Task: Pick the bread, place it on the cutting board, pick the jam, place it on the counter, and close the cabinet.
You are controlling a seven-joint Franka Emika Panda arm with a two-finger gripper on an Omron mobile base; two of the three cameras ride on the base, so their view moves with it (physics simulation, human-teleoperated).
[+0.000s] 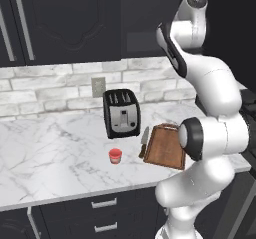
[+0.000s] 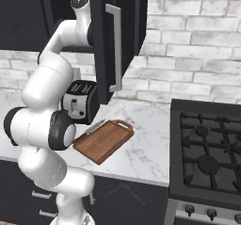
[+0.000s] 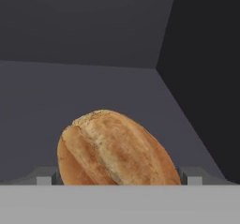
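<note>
A: The bread (image 3: 115, 148) is seen up close inside the dark cabinet (image 2: 101, 36), and the claw (image 3: 117, 178) is spread wide, one fingertip (image 3: 44, 177) on each side of it. Whether contact is made cannot be told.

B: Down on the desk (image 1: 50, 148), the jam (image 1: 115, 156) is set in front of the toaster (image 1: 121, 113). The board (image 1: 165, 146) is laid just to the right, with a knife (image 1: 144, 142) along its left edge.
</note>
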